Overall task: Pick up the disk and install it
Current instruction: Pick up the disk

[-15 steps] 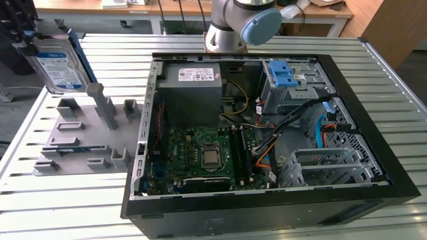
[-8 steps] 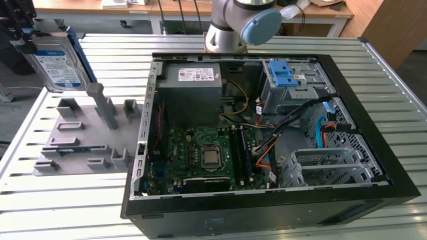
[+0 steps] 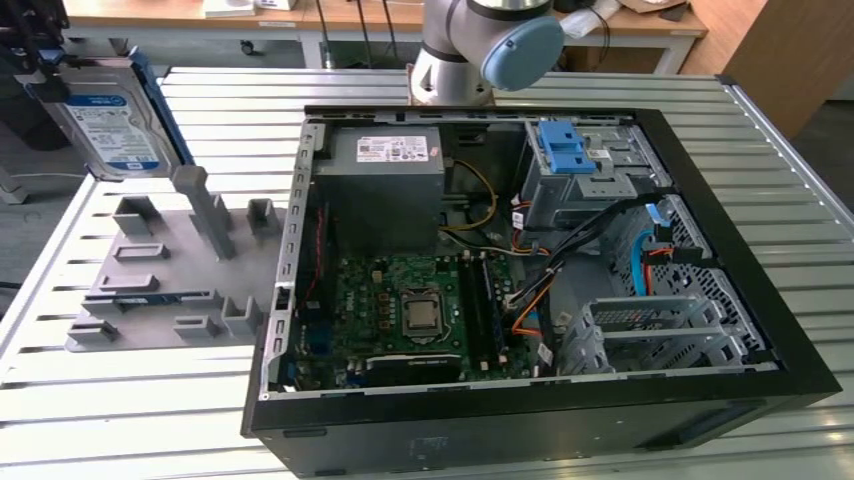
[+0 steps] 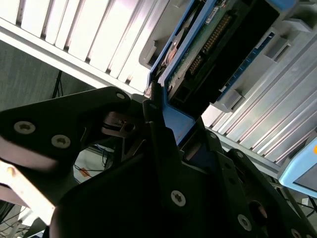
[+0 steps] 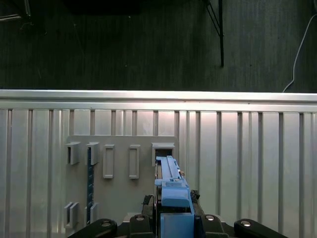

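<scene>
In the exterior view the disk (image 3: pixel 114 125), a silver hard drive with a white-and-blue label and blue side rails, hangs upright in the air at the exterior view's far left. It is above the back end of a grey slotted holder (image 3: pixel 160 270). My gripper (image 3: pixel 83 78) is shut on its upper end. In the first wrist view the disk (image 5: pixel 171 186) shows edge-on between the dark fingers (image 5: pixel 143 218), over the holder's slots (image 5: pixel 119 163). The second wrist view has its green circuit-board underside (image 4: pixel 208 44) and blue rail clamped by the gripper (image 4: pixel 163 109).
An open black computer case (image 3: pixel 747 250) lies on the slatted metal table (image 3: pixel 120 420) at the exterior view's right. Inside are a grey power-supply box (image 3: pixel 387 160), a motherboard (image 3: pixel 414 310) and a metal cage with a blue latch (image 3: pixel 577 150). The arm's base (image 3: pixel 467 50) stands behind.
</scene>
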Robot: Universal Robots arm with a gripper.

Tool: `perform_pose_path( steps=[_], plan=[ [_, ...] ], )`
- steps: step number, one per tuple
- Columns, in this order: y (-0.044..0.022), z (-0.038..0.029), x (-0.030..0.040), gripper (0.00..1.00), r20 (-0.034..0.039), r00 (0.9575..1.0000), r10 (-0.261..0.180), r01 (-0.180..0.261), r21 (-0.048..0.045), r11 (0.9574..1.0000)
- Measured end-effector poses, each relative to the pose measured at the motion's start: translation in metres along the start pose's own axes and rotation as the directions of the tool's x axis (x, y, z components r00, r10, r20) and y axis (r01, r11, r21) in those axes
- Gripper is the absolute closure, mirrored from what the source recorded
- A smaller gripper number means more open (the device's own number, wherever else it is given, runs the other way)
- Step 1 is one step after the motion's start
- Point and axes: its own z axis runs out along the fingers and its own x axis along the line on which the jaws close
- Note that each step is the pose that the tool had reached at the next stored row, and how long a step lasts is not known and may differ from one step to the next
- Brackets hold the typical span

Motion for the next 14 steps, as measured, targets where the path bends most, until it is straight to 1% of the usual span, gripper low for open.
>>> perform_pose_path(
  steps=[14],
  plan=[
    [0.0001,-0.0103,-0.0001,0.64,0.0,1.0,0.0,0.0,0.0,1.0]
  ],
)
